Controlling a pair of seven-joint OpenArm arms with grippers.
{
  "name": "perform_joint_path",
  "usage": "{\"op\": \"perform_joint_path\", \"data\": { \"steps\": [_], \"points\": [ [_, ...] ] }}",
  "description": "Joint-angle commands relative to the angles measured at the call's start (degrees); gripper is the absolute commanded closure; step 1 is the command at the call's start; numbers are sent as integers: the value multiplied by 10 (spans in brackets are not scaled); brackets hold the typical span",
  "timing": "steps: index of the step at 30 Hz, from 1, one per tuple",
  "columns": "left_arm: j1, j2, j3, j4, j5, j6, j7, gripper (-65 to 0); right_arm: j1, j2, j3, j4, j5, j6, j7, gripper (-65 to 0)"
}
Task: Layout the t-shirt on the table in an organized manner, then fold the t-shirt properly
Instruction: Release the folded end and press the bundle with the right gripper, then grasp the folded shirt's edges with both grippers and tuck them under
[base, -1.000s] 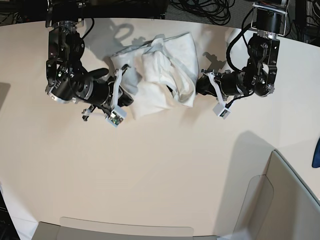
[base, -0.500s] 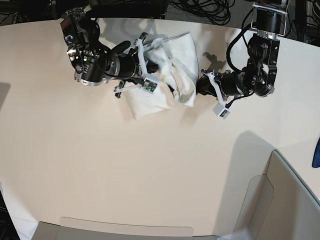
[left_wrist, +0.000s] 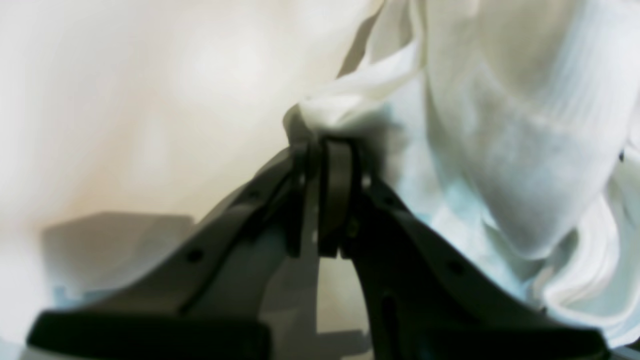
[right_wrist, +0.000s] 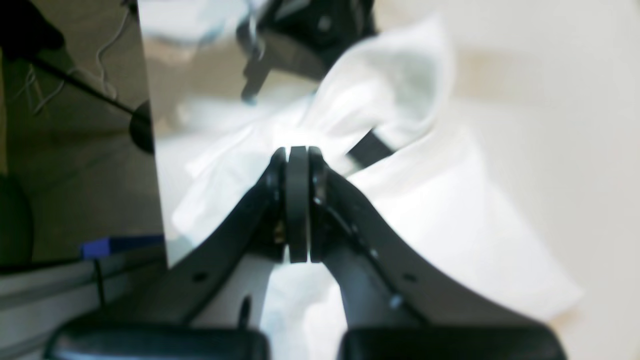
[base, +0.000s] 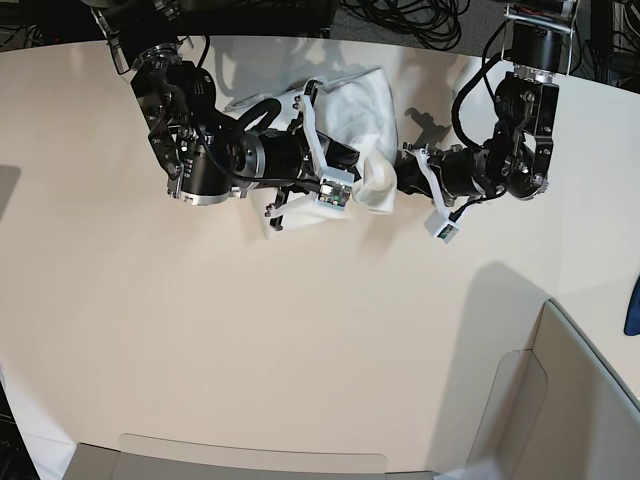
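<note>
The white t-shirt (base: 365, 100) lies bunched at the far middle of the off-white table (base: 300, 340), with no print showing. My left gripper (base: 398, 182), on the base view's right, is shut on the shirt's near right fold; its wrist view shows the fingers (left_wrist: 320, 150) pinching a tuft of white cloth (left_wrist: 525, 150). My right gripper (base: 353, 160) reaches across the shirt from the left. In its wrist view the tips (right_wrist: 298, 155) are shut where the fabric (right_wrist: 450, 225) gathers to a point. The two grippers sit close together over the shirt.
A grey bin-like panel (base: 580, 400) stands at the near right corner and a low panel (base: 250, 462) at the near edge. Cables (base: 420, 15) lie beyond the far table edge. A blue object (base: 633, 305) shows at the right border.
My right arm has swung from the shirt's left side across it to the right, dragging cloth along, so the shirt is now more bunched. The left arm has barely moved.
</note>
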Motion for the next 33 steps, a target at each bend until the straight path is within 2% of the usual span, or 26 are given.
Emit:
{"op": "perform_joint_path", "data": {
  "steps": [1,3,6,9,13,15,17,19,21,26,29,33],
  "points": [
    [-2,-9,-5,7,35,12,20,-44,7,1,16,8,7,4,9,0],
    [-2,-11,-20,24,35,12,20,-44,6,6,40,8,7,4,9,0],
    [-2,-11,-85,68,35,12,27,-45,4,14,93,8,5,4,9,0],
    [-2,-11,-119,103,32,12,28,-46,-1,19,133,7,-21,4,9,0],
    [0,-6,-139,174,31,9,57,-46,-34,17,182,7,-115,4,9,0],
    [2,19,-141,225,31,7,77,-46,-53,13,200,7,-171,4,9,0],
    [2,38,-136,264,31,6,93,-46,-63,4,203,7,-207,4,9,0],
    [1,64,-124,281,30,-14,99,-47,-67,-4,204,7,-228,4,9,0],
    [0,79,-99,282,30,-27,99,-47,-69,-14,204,7,-231,4,9,0],
    [3,136,-15,282,33,-29,100,-47,-67,-15,205,7,-231,4,9,0],
    [5,144,30,282,33,-29,102,-47,-66,-18,205,7,-231,4,9,0],
    [16,144,51,282,33,-29,103,-47,-65,-19,214,7,-231,4,9,0]
  ]
}}
